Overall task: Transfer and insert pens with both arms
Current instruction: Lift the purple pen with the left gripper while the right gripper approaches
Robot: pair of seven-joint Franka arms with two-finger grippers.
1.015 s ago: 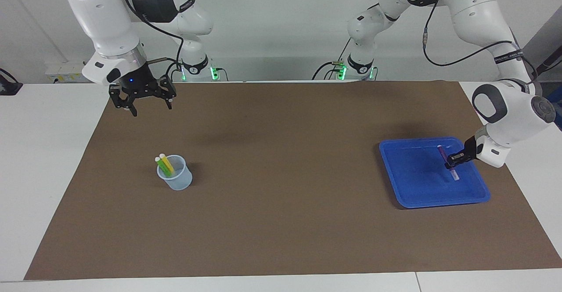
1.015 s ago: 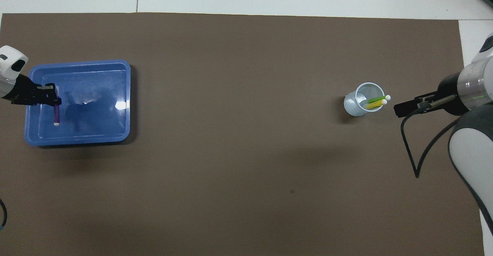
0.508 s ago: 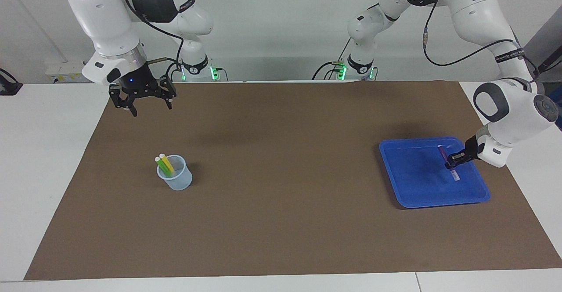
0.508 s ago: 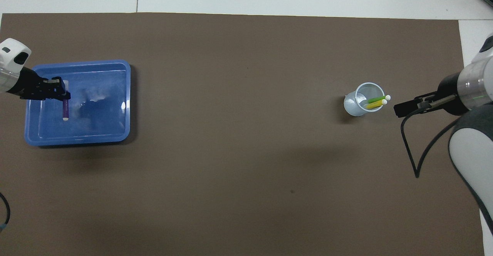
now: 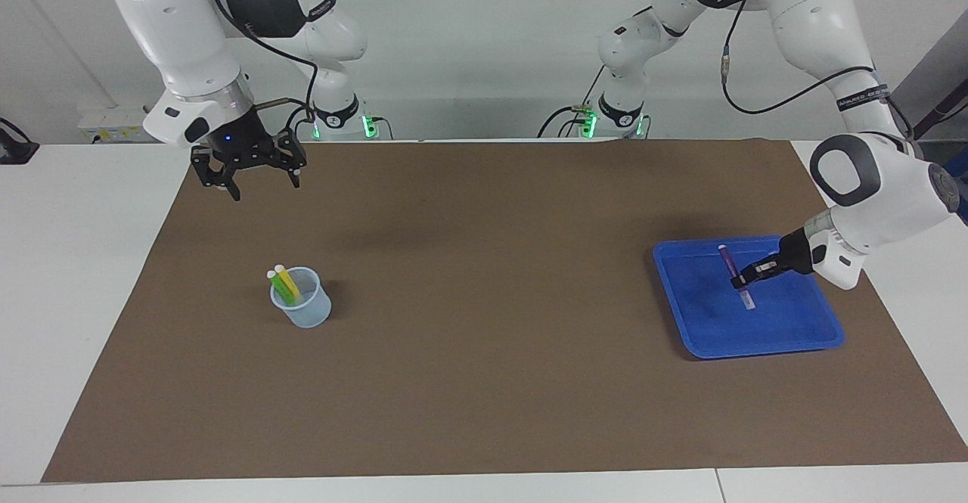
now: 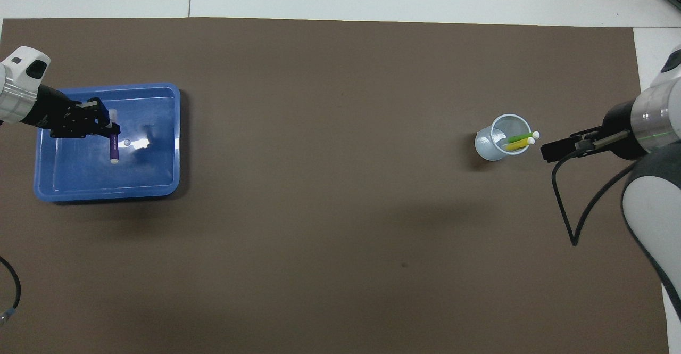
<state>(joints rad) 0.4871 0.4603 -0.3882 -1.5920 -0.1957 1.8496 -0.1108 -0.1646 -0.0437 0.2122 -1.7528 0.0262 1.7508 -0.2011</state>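
Note:
My left gripper (image 5: 742, 282) (image 6: 112, 131) is shut on the purple pen (image 5: 727, 258) (image 6: 114, 150). It holds the pen tilted, a little above the floor of the blue tray (image 5: 794, 323) (image 6: 80, 179), pale end down. The green pen (image 5: 278, 284) (image 6: 517, 138) and the yellow pen (image 5: 288, 280) (image 6: 517, 145) lean in the clear cup (image 5: 306, 311) (image 6: 488, 146), toward the right arm's end of the table. My right gripper (image 5: 265, 187) (image 6: 556, 149) hangs open and empty over the mat beside the cup, well above it.
A brown mat (image 5: 484, 382) covers most of the white table. The tray holds nothing else. A black cable (image 6: 564, 205) loops down from the right arm.
The left gripper has carried the purple pen up and across the tray toward the right arm's end. The right arm has barely moved.

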